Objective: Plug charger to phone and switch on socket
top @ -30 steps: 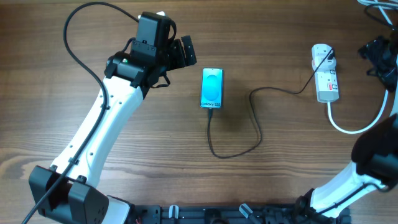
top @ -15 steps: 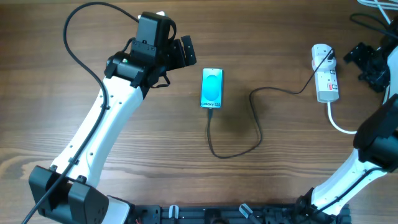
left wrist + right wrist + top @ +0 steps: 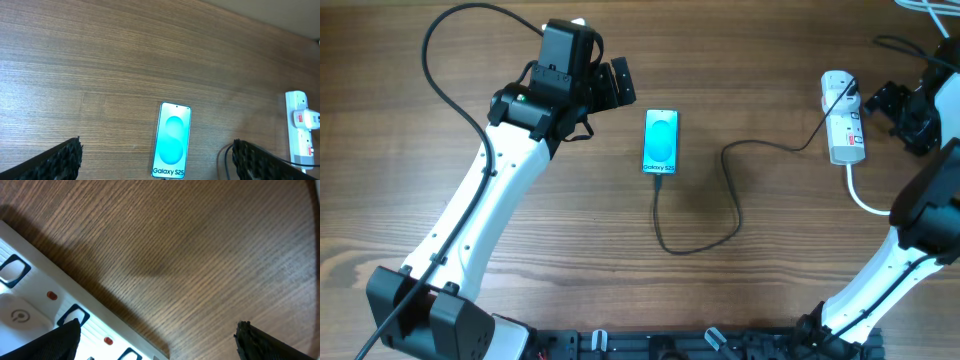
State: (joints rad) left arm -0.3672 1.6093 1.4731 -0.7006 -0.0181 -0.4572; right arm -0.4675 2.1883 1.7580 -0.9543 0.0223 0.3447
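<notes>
The phone [image 3: 661, 141] lies flat at mid-table, cyan screen up, and also shows in the left wrist view [image 3: 172, 140]. The charger [image 3: 732, 190], a thin black cable, runs from the phone's lower edge in a loop to the white socket [image 3: 844, 120] at the right. My left gripper [image 3: 610, 88] hovers just left of the phone, open and empty [image 3: 156, 150]. My right gripper [image 3: 892, 115] is open beside the socket's right side. In the right wrist view [image 3: 157, 330], one finger [image 3: 55, 342] hangs over the socket [image 3: 60, 305] and nothing is held.
A thick white cord [image 3: 870, 205] curves from the socket's near end towards the table's right edge, under the right arm. The left arm's black cable [image 3: 450, 60] arcs over the far left of the wooden table [image 3: 520, 300]. White cables [image 3: 930, 12] lie at the far right corner.
My right gripper has moved left from the table's right edge to just beside the socket. The left arm, phone and charger have not moved.
</notes>
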